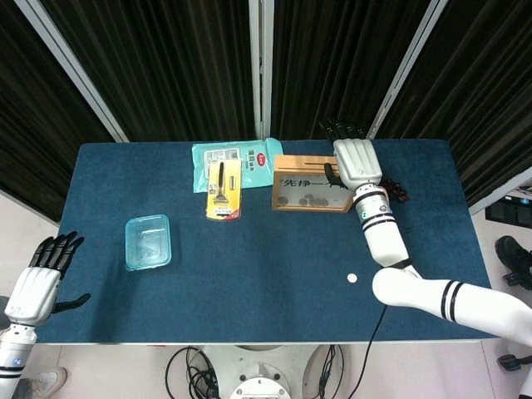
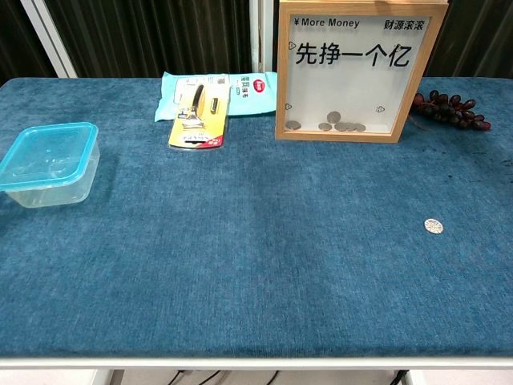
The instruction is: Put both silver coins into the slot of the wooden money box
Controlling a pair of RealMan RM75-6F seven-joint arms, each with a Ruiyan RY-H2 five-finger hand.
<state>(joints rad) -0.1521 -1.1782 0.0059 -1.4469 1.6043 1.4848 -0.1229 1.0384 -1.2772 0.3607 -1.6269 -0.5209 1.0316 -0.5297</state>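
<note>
The wooden money box (image 1: 309, 195) stands upright at the back of the blue table, right of centre. Its clear front (image 2: 359, 72) shows several coins lying at the bottom, one resting atop the row. My right hand (image 1: 356, 162) hovers over the box's right top edge, fingers stretched toward the back and the thumb by the slot; I see nothing in it. One silver coin (image 1: 352, 278) lies flat on the cloth near the right front (image 2: 434, 226). My left hand (image 1: 37, 283) hangs off the table's left front corner, fingers spread and holding nothing.
A clear blue plastic tub (image 1: 148, 242) sits at the left (image 2: 48, 163). A wipes pack (image 1: 249, 162) and a carded razor (image 1: 223, 189) lie left of the box. Dark grapes (image 2: 449, 108) lie to its right.
</note>
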